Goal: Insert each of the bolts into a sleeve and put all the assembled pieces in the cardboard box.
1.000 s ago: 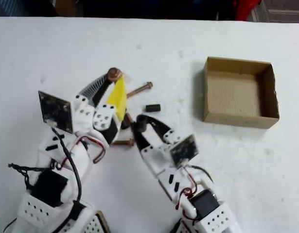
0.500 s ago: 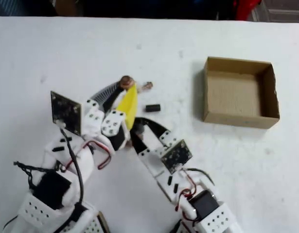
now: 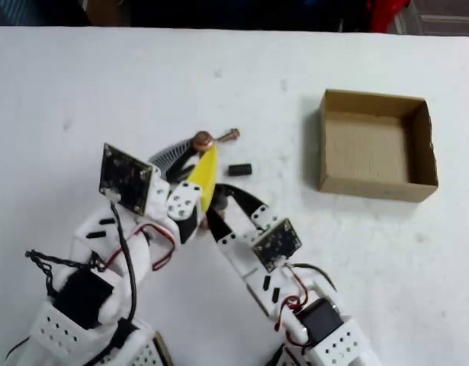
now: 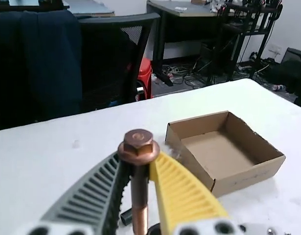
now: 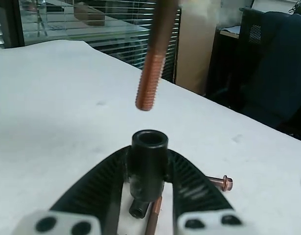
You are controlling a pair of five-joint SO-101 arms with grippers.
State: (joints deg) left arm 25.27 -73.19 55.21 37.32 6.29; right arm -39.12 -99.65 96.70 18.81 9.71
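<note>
High view, fixed, looking steeply down on the table [image 3: 104,76] from the arms' side; left wrist view, close behind the left gripper [image 4: 137,164], facing the cardboard box [image 4: 214,152] and room; right wrist view, close behind the right gripper [image 5: 149,156], low across the table; shared: the bolt [image 4: 139,205], box.

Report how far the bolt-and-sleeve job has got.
Done: nothing; the cardboard box is empty. In hand: the left gripper holds a bolt upright, its threaded tip above the mouth of the sleeve in the right gripper, not yet in. Left: seat it, box it, then pair the loose bolts and loose sleeves lying on the table.
</note>
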